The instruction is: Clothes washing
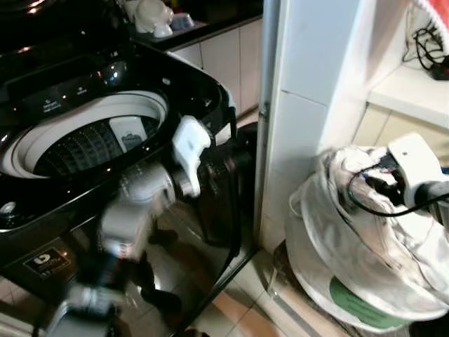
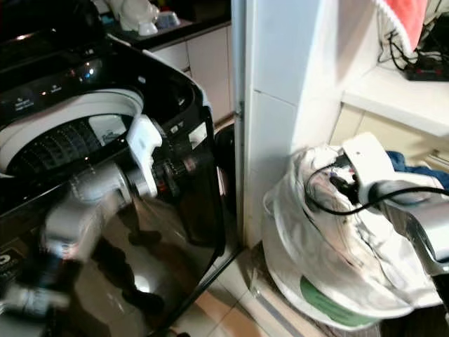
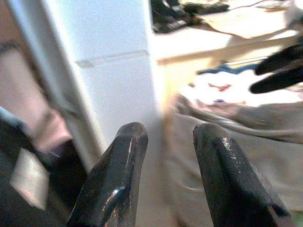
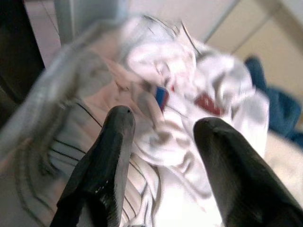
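The step in hand is picking laundry: the right hand (image 4: 163, 137), fingers wide apart and empty, hovers over the white clothes (image 4: 189, 90) in the basket (image 1: 330, 281) at 4 o'clock from the open washing machine (image 1: 84, 133), while the left hand (image 3: 165, 156), also open and empty, waits beside the machine, so the next move, I judge, needs a descent and a firm pinch of cloth.

No legible wording anywhere. On the lower front of the black washing machine (image 1: 84, 210), a small white brand badge (image 1: 43, 261) with a round logo and a line of lettering too small and blurred to read; on the machine's control panel (image 1: 63, 95), tiny pale markings beside the lit dots, also unreadable. On the white laundry basket (image 2: 330, 281), a green oval label (image 2: 330, 303) with no letters to be made out, and on the white clothes (image 4: 189, 94) inside, red and blue printed patches too blurred to read.
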